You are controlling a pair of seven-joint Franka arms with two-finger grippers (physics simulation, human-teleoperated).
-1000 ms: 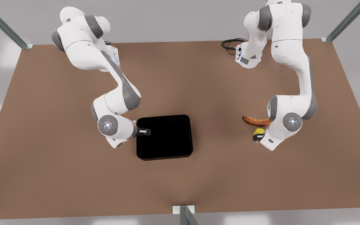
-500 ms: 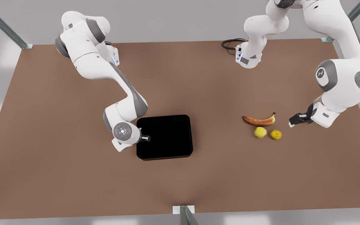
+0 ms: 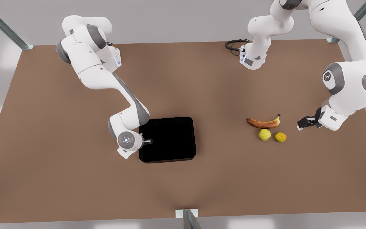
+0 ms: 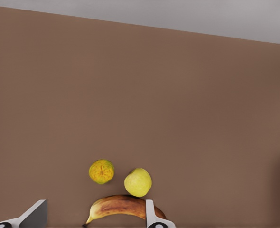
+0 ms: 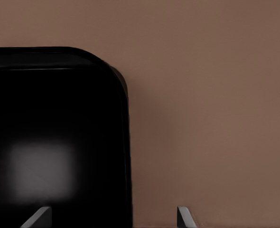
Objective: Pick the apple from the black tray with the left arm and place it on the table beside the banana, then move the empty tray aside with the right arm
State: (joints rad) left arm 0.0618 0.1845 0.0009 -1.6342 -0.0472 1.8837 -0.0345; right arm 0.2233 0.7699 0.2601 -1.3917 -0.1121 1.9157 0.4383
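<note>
- One black tray (image 3: pixel 167 140) lies nearest the front view's camera on the table (image 3: pixel 75 178), with nothing in it.
- The right gripper (image 3: pixel 147 141) sits at the tray's rim on the front view's left, fingers spread, one each side of the rim.
- Three fruits lie together on the front view's right: one apple (image 3: pixel 264 134) just beside one banana (image 3: pixel 263 122), and one rough orange-yellow fruit (image 3: pixel 280 137) near the apple.
- The left gripper (image 3: pixel 303 122) hovers near the fruits, fingers spread, holding nothing.
</note>
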